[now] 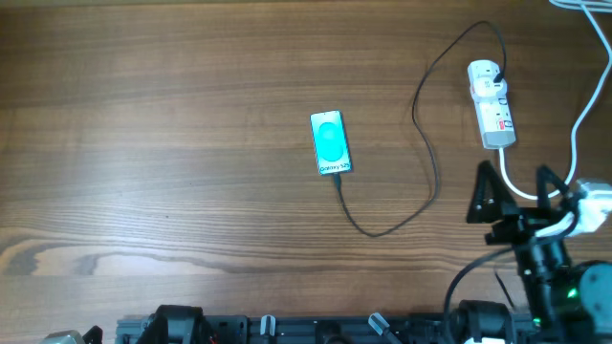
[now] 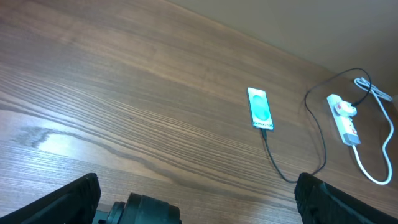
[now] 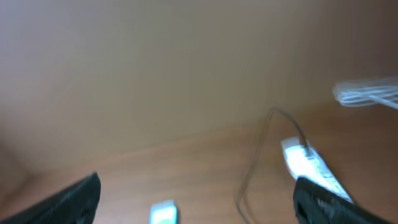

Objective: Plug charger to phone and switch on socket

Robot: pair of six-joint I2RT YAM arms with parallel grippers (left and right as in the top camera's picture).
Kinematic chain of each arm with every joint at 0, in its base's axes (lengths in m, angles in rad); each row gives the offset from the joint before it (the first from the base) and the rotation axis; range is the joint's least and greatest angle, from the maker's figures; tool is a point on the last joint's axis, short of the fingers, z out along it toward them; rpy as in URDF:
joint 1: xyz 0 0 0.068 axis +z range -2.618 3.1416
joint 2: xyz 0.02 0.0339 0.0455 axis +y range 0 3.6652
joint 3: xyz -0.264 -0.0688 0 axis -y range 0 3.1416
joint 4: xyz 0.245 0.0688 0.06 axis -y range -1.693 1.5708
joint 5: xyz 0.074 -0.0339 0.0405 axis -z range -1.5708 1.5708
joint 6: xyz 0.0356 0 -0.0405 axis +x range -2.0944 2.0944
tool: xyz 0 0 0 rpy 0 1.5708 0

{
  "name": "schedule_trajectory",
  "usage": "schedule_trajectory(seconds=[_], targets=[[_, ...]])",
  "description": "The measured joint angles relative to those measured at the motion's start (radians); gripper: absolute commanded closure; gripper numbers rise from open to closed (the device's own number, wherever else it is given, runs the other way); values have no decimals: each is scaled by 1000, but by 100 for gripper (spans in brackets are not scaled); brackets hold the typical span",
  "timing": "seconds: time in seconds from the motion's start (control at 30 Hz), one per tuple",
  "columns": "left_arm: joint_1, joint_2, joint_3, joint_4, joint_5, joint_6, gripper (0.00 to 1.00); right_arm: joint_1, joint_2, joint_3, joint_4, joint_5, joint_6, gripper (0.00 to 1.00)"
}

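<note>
The phone [image 1: 331,143] lies flat mid-table, its cyan screen up, also in the left wrist view [image 2: 260,107] and blurred in the right wrist view [image 3: 163,213]. The thin black charger cable [image 1: 427,143] runs from the phone's near end in a loop to a black plug in the white socket strip [image 1: 491,103], seen also in the left wrist view [image 2: 344,118] and the right wrist view [image 3: 305,163]. My right gripper [image 1: 516,196] is open and empty, just in front of the strip. My left gripper [image 2: 196,196] is open and empty, high at the table's near edge.
A thick white cord [image 1: 583,105] curves from the strip's near end to the far right corner. Bare wooden tabletop [image 1: 143,143] stretches left of the phone. The arm bases [image 1: 287,330] line the near edge.
</note>
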Motion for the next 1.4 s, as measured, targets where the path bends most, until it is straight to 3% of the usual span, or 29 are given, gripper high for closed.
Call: schedule_trajectory(seconds=[0.17, 0.37, 0.73, 0.97, 1.13, 1.4], targets=[[0, 0, 0, 0, 0, 0, 0, 42, -142, -221, 256, -24, -5, 0], [0, 0, 0, 0, 0, 0, 0, 42, -265, -441, 444, -25, -4, 0], [0, 0, 0, 0, 0, 0, 0, 42, -276, -683, 746, 6, 18, 0], [0, 0, 0, 0, 0, 0, 0, 42, -278, -714, 651, 42, 42, 0], [0, 0, 0, 0, 0, 0, 0, 42, -281, -714, 479, 109, 43, 0], [0, 0, 0, 0, 0, 0, 0, 42, -282, -714, 472, 135, 6, 0]])
